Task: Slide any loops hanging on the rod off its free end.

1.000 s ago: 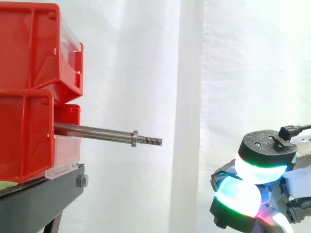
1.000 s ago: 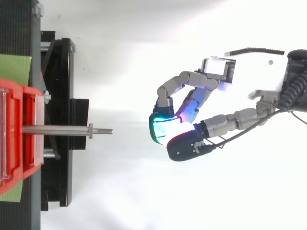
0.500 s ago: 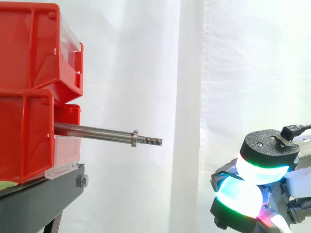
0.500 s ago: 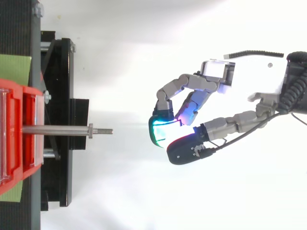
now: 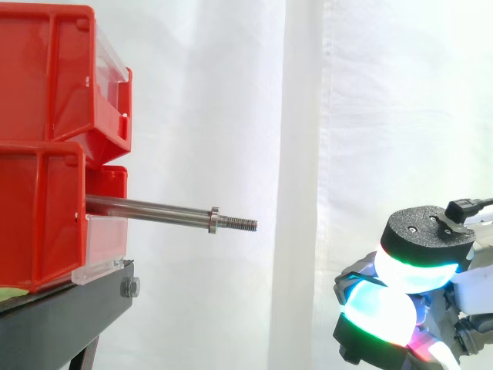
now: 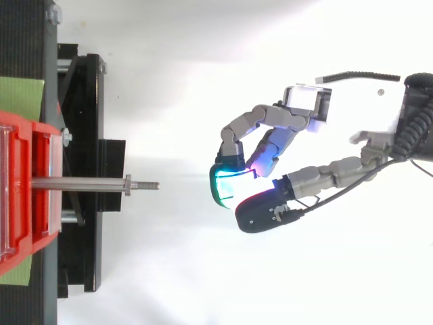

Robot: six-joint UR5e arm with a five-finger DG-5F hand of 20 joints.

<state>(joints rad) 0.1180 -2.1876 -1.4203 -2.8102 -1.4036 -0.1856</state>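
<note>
Steel rod [image 5: 150, 209] root hidden by red bins [image 5: 46, 146], hand [image 6: 369, 108] edge-cropped.

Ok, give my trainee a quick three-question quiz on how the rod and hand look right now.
1. True or false: a loop hangs on the rod.
2. The hand is A) gripping the rod, B) touching the rod's tip, C) clear of the rod, out beyond its free end.
3. What colour are the bins that the rod sticks out from?
Key: 1 false; 2 C; 3 red.

The hand [image 6: 365, 108] has kept its height, its thumb spreading outward.
</note>
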